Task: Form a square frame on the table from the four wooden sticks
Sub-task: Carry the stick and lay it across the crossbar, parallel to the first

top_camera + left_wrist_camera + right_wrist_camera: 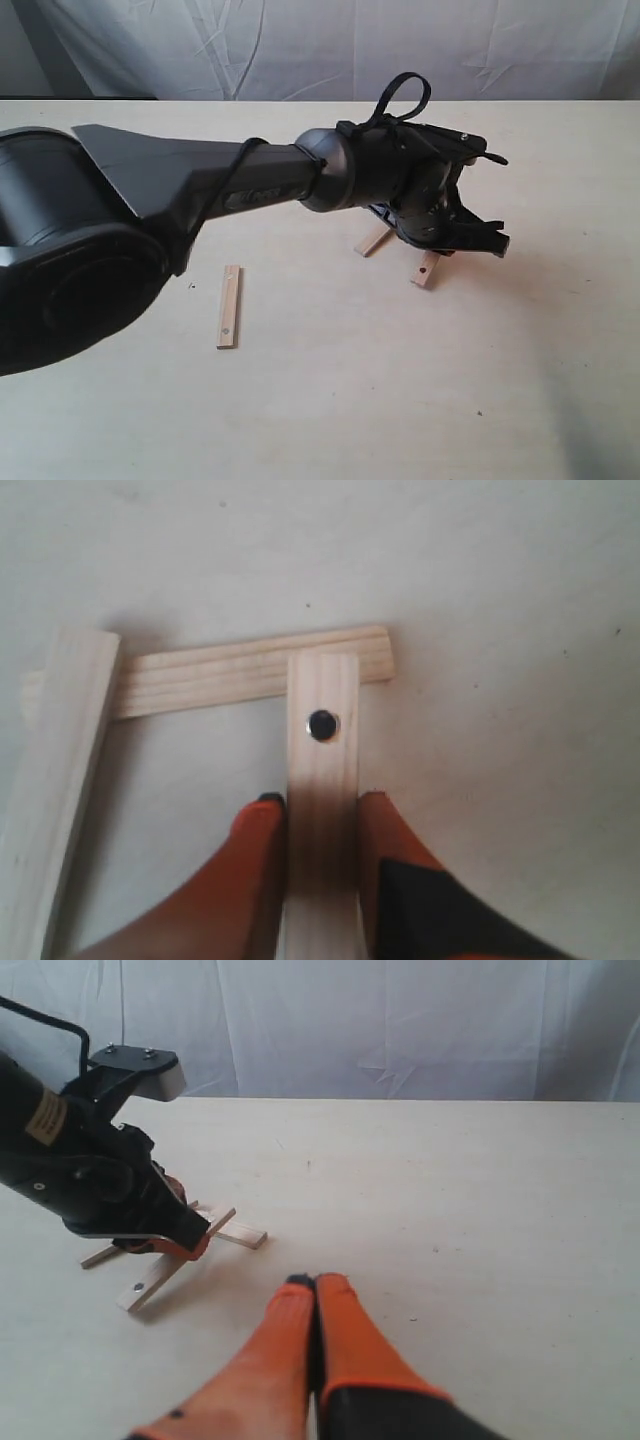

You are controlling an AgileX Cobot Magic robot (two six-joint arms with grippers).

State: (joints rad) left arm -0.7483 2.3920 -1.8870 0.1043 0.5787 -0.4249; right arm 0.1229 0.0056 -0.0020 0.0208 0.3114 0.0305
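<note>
Step in hand: third side of the frame [376,241]. Left gripper [320,802] is clamped on the held stick [322,765], with orange fingertips [265,815] on its two long edges. The held stick's far end overlaps the cross stick [220,675] slightly inboard of that stick's tip, so the corner isn't flush. Its hole sits just off the cross stick's edge. Side stick [60,780] runs roughly parallel to the held stick, over the cross stick's other end, so we have a U. We can't tell whether the held stick is down on the table [400,400] or just above it. Loose stick [229,306] lies flat and alone, well apart from the held stick. Right gripper [315,1285] is pinched closed on nothing, apart from the held stick. Next, as we judge it: nudge the held stick out to the cross stick's tip, square it up and let go straight up without dragging. Then fetch the loose stick to close the open side. Materials: pale softwood strips, flat, rectangular section, straight grain, square-cut ends; the held stick's hole is dark and round with a bright rim. Tabletop is smooth plain cream. We expect light strips to slide on it, so any sideways brush could shift the laid ones.
</note>
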